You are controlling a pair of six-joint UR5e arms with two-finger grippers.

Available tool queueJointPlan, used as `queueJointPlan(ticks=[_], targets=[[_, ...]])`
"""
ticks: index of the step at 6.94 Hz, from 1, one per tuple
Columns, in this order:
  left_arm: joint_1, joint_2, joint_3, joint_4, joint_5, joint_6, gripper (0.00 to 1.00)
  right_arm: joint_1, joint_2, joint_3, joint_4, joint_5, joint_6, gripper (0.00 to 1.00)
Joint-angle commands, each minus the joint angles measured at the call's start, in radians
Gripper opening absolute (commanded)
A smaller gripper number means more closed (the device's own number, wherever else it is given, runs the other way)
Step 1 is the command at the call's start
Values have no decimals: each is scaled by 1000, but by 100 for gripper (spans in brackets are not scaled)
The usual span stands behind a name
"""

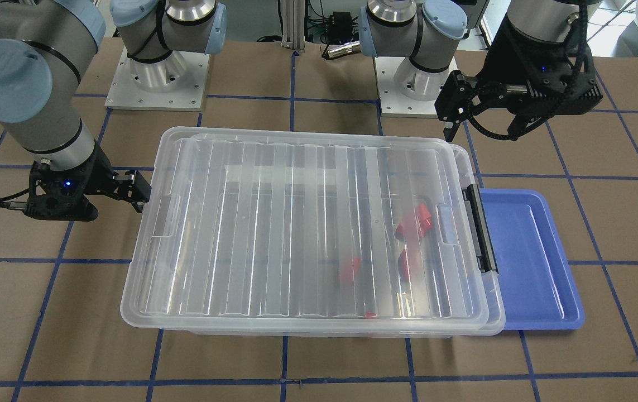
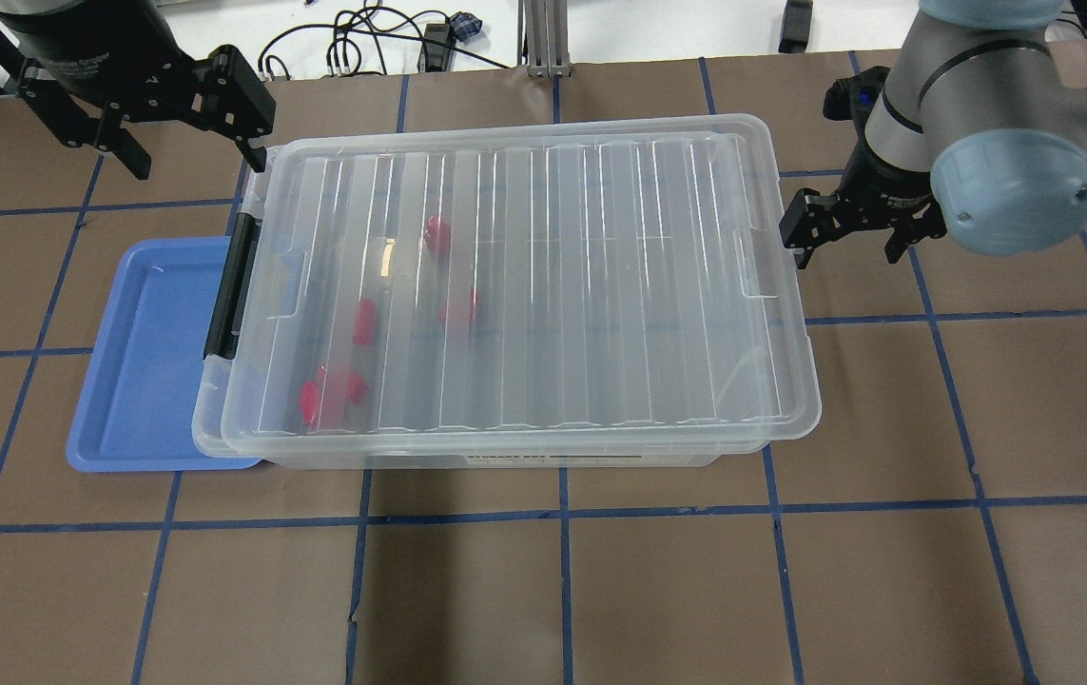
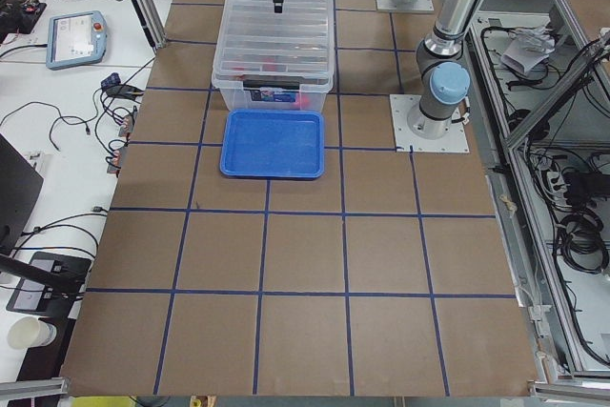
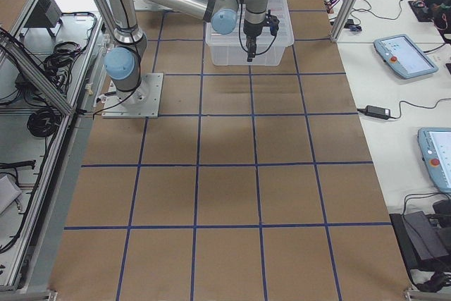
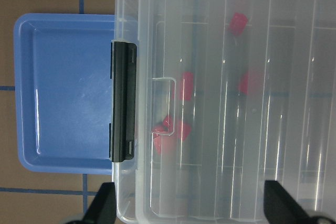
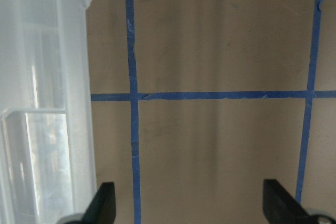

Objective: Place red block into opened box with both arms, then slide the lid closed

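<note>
The clear lid (image 2: 553,276) lies on the clear box (image 1: 324,329), shifted slightly away from the black latch bar (image 2: 229,285), where the box rim shows. Several red blocks (image 2: 436,235) (image 1: 413,223) (image 5: 182,85) lie inside under the lid. My left gripper (image 2: 199,160) (image 1: 483,134) hangs open and empty above the latch-end far corner. Looking down, its wrist view has the fingers (image 5: 105,205) wide apart. My right gripper (image 2: 843,255) (image 1: 134,195) is open and empty, low, just off the lid's other short end (image 6: 47,77), over bare table.
An empty blue tray (image 2: 144,352) (image 1: 525,257) lies against the box's latch end. Brown table with blue tape grid (image 2: 562,514) surrounds the box. The arm bases (image 1: 157,78) stand behind the box. Cables and tablets (image 3: 76,40) lie on side benches.
</note>
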Motion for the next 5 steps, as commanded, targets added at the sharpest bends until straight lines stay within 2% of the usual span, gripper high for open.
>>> queueJointPlan(ticks=[1, 2, 3, 5], targets=[[0, 6, -5, 0, -1, 0, 100, 7, -61, -163, 141, 3, 10, 100], [0, 6, -7, 0, -1, 0, 100, 45, -90, -252, 269, 47, 15, 100], [0, 7, -7, 0, -1, 0, 100, 81, -98, -306, 341, 53, 30, 100], [0, 7, -9, 0, -2, 0, 100, 106, -65, -305, 344, 49, 116, 100]])
